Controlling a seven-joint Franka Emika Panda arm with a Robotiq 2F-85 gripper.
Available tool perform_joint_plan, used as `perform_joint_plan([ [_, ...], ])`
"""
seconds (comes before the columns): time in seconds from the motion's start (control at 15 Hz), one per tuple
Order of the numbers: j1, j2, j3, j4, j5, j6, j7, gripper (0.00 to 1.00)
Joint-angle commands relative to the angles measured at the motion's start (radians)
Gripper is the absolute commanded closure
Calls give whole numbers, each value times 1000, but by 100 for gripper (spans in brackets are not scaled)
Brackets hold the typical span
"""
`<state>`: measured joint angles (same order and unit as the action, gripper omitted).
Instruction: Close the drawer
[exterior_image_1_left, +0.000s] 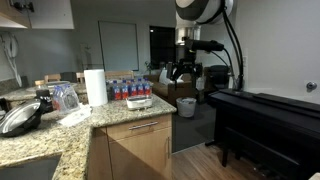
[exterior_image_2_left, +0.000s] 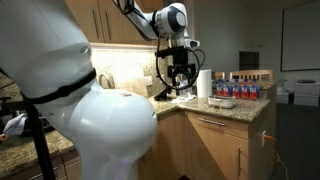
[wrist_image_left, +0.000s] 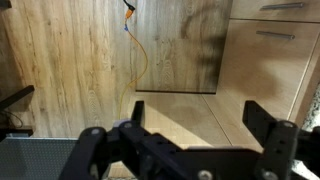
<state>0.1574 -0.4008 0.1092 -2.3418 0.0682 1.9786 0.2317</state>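
Note:
The drawer (exterior_image_1_left: 139, 129) is a light-wood front with a silver bar handle just under the granite countertop, and it sits flush with the cabinet; it shows in both exterior views (exterior_image_2_left: 213, 124). My gripper (exterior_image_1_left: 182, 72) hangs in the air beside the counter's corner, above the drawer's level and apart from it, and appears again over the counter's end (exterior_image_2_left: 177, 80). In the wrist view the gripper (wrist_image_left: 198, 108) is open, with nothing between its black fingers (wrist_image_left: 261, 118). Wood fronts with silver handles (wrist_image_left: 280, 33) show at upper right there.
On the granite counter (exterior_image_1_left: 60, 140) stand a paper-towel roll (exterior_image_1_left: 96, 87), a row of bottles (exterior_image_1_left: 130, 90), a white dish (exterior_image_1_left: 139, 102) and a pan (exterior_image_1_left: 20, 118). A black piano (exterior_image_1_left: 265, 115) stands opposite. The wood floor (wrist_image_left: 80, 60) lies below.

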Motion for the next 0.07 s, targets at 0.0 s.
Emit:
perform_joint_plan([
  [0.0,-20,-1,18,2,7,-3,-7,0],
])
